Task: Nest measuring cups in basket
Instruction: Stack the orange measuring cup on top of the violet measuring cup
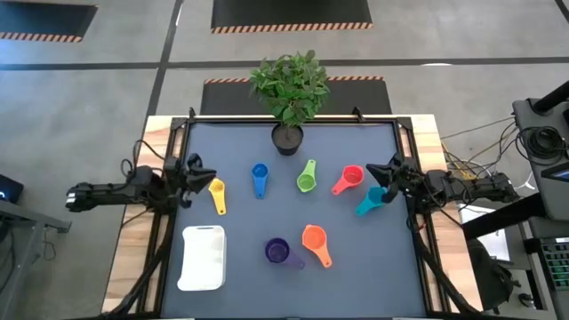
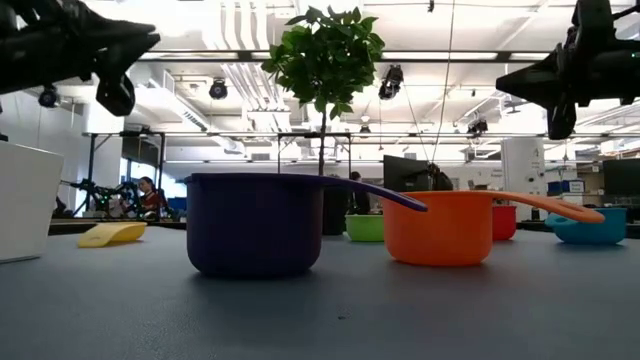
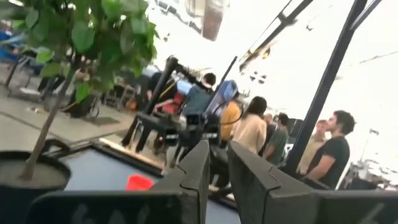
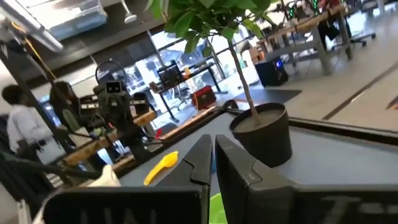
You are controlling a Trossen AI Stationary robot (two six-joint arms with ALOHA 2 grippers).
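Several measuring cups stand apart on the dark mat: yellow (image 1: pixel 217 194), blue (image 1: pixel 260 178), green (image 1: pixel 307 177), red-pink (image 1: pixel 348 180), teal (image 1: pixel 371 201), orange (image 1: pixel 316 243) and purple (image 1: pixel 281 252). The white basket (image 1: pixel 204 257) rests flat near the front left with nothing in it. My left gripper (image 1: pixel 197 169) hangs above the mat's left edge, near the yellow cup, its fingers (image 3: pixel 193 171) a narrow gap apart around nothing. My right gripper (image 1: pixel 378 171) hangs at the right edge above the teal cup, shut and holding nothing.
A potted plant in a black pot (image 1: pixel 287 138) stands at the middle of the far edge. Bare mat lies between the basket and the purple cup and along the near edge. People stand in the room beyond the table.
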